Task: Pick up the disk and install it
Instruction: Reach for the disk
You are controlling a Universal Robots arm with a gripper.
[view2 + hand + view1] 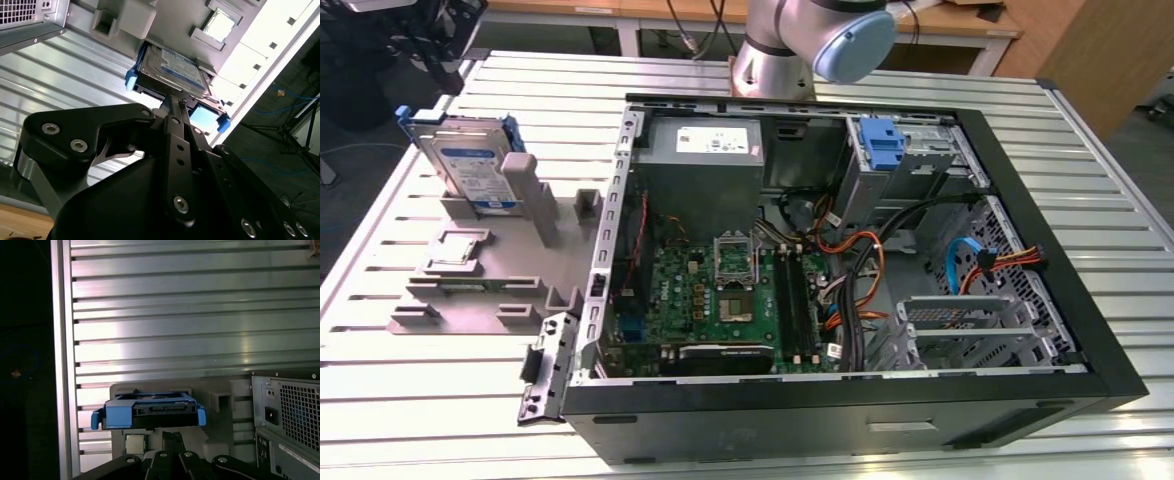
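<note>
The disk (464, 165) stands on edge in a grey holder (534, 195) at the exterior view's left, its label facing out and its blue rail frame around its edges. Just above its top edge hangs my dark gripper (450, 70), apart from it. In both wrist views the fingertips sit side by side with nothing between them: the gripper (172, 100) points at the disk (172, 70), and the gripper (172, 436) sits close in front of the disk's blue frame (150, 412).
An open computer case (854, 405) lies on the slatted metal table (400, 400), with a blue bracket (883, 140) in its drive bay at the back. A small square processor chip (458, 250) rests on the grey fixture (467, 300) beside the disk.
</note>
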